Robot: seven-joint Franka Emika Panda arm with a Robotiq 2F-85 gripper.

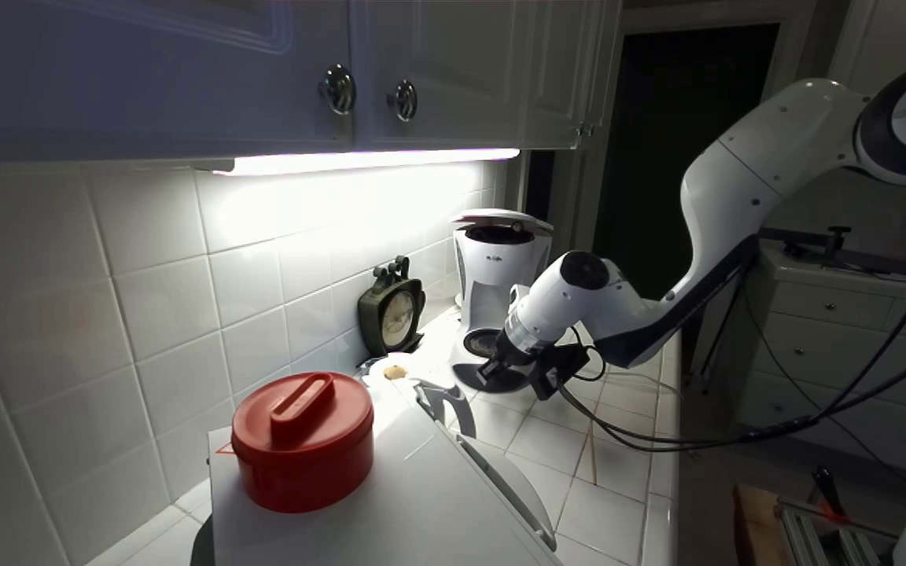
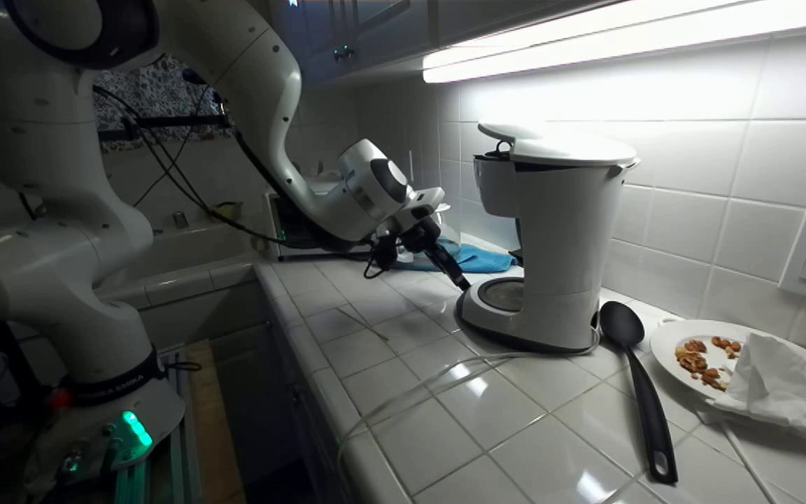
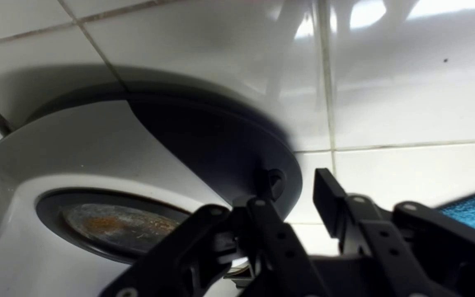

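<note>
White plastic coffee maker (image 2: 560, 245) is standing right beside the jaws, which are sitting apart with nothing between them, the gripper (image 3: 295, 194) angling down at the front of its base (image 3: 221, 152). In the wrist view one fingertip (image 3: 266, 218) is overlapping what looks like a small switch (image 3: 276, 185) (touching or just short, can't tell), while the bare hot plate (image 3: 122, 227) is lying on that finger's side and a blue cloth (image 3: 474, 210) is showing opposite. Progress-wise, the reach is looking done, clear contact is looking left over, and the lid (image 2: 571, 145), above the jaws, is sitting ajar.
</note>
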